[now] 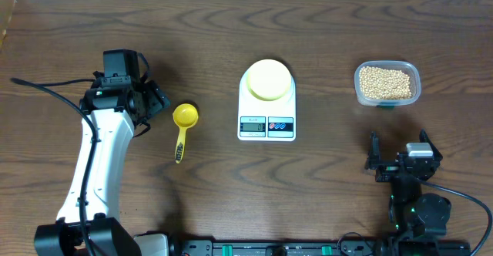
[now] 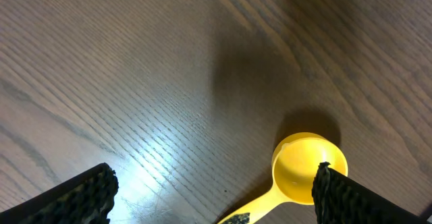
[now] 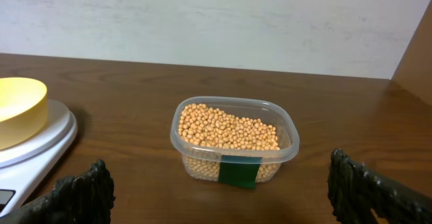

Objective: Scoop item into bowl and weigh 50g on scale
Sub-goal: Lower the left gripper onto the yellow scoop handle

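The pale yellow bowl [image 1: 267, 80] sits empty on the white scale [image 1: 266, 125] at mid-table. They also show at the left edge of the right wrist view, the bowl [image 3: 17, 106] on the scale [image 3: 47, 140]. The tan beans [image 1: 385, 82] fill a clear plastic tub [image 1: 415, 79] at the right. My right gripper [image 1: 398, 151] is open and empty, in front of the tub [image 3: 233, 162] of beans [image 3: 226, 129] and apart from it [image 3: 223, 197]. My left gripper [image 1: 154, 100] is open above the table, just left of a yellow scoop [image 1: 185, 117]. In the left wrist view the scoop [image 2: 300, 166] lies by the right finger of the open jaws [image 2: 216, 204].
The scoop's handle [image 1: 180, 146] points toward the front edge. The tub carries a green label [image 3: 237, 171] on its near side. A pale wall stands behind the table's far edge.
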You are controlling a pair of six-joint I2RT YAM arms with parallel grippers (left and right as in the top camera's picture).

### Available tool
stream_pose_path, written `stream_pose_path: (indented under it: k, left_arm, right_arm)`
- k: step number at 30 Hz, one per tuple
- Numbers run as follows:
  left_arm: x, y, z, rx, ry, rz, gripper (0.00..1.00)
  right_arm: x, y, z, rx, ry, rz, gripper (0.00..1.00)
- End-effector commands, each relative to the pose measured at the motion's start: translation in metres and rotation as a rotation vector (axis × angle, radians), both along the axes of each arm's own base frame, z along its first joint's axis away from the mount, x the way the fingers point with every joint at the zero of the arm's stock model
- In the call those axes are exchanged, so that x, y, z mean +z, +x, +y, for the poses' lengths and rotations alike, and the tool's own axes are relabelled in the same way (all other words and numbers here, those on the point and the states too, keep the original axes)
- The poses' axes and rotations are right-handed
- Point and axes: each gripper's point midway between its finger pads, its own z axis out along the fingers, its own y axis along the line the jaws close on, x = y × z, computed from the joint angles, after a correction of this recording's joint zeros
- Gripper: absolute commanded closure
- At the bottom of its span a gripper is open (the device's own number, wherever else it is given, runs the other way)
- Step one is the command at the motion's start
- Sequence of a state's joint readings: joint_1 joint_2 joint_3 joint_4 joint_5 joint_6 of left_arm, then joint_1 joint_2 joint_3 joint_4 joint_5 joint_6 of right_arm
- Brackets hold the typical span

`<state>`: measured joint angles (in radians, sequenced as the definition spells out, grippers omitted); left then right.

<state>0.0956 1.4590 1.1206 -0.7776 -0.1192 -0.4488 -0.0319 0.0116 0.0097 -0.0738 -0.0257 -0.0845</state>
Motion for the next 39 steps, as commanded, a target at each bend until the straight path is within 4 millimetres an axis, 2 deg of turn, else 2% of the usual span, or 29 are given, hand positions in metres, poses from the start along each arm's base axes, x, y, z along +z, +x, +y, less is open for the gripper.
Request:
stream_pose_path:
  k: [1, 6, 12, 20, 34, 39]
  left_arm:
    - [-0.002, -0.001, 0.004, 0.020, 0.017, 0.006, 0.05]
    - [-0.002, -0.001, 0.002, 0.025, 0.003, 0.002, 0.05]
    - [-0.006, -0.001, -0.030, -0.015, -0.181, 0.002, 0.05]
    - [-0.004, 0.000, -0.063, -0.076, -0.360, -0.006, 0.05]
    - [-0.004, -0.003, -0.069, -0.097, -0.389, 0.006, 0.05]
    - [-0.012, -0.028, -0.071, -0.177, -0.374, 0.118, 0.06]
  right_arm:
    - [-0.001, 0.000, 0.000, -0.002, 0.000, -0.001, 0.01]
    - [-0.001, 0.000, 0.000, -0.002, 0.000, -0.001, 0.01]
    - [-0.001, 0.000, 0.000, -0.002, 0.000, -0.001, 0.01]
    - [-0.001, 0.000, 0.000, -0.002, 0.000, -0.001, 0.01]
    - [-0.001, 0.000, 0.000, -0.002, 0.000, 0.000, 0.01]
    - [-0.001, 0.000, 0.000, -0.002, 0.000, -0.001, 0.01]
